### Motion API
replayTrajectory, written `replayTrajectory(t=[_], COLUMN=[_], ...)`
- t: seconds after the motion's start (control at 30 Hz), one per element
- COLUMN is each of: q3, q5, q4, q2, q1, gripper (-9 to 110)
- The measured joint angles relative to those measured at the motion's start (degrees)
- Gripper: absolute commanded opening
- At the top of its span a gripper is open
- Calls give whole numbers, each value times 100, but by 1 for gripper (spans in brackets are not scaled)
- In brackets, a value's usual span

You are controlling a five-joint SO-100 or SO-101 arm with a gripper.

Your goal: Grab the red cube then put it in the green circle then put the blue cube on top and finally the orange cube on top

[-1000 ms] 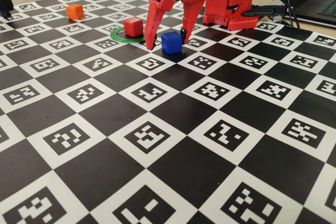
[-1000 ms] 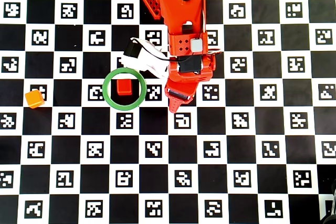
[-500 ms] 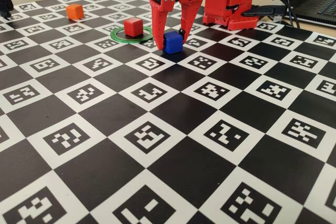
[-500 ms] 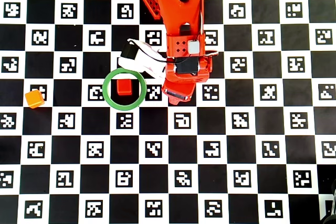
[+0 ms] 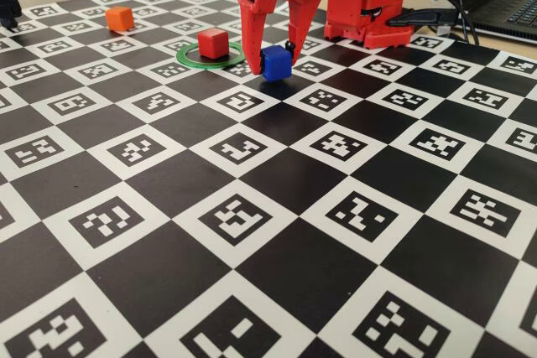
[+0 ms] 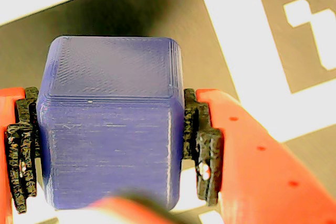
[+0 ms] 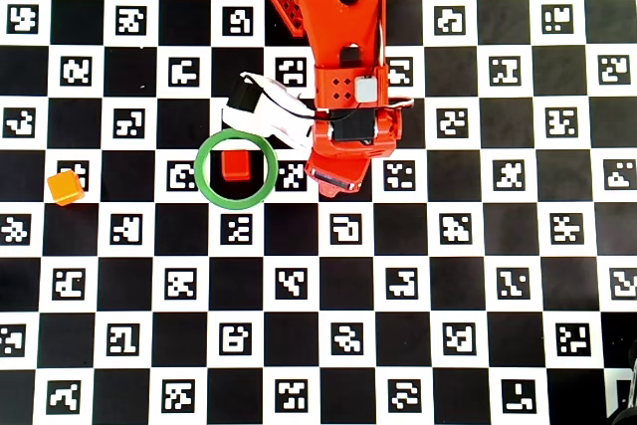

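The blue cube sits square between my pads, faces flat against both, so my gripper is clamped on it, at or just off the board in the fixed view. A cube has no long axis; its edges run parallel to my fingers. The green circle with the red cube inside lies just left in that view. The orange cube stands well apart.
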Motion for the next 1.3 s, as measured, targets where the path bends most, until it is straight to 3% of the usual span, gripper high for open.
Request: replayTrajectory(t=[0.57,1.0,1.3], q3=[-1608,-2039,-2197], q5=[-844,-3190,-4157], q4=[1819,2355,2320], q2=[343,343,343], q1=[703,1793,2320], gripper=[4,3,3])
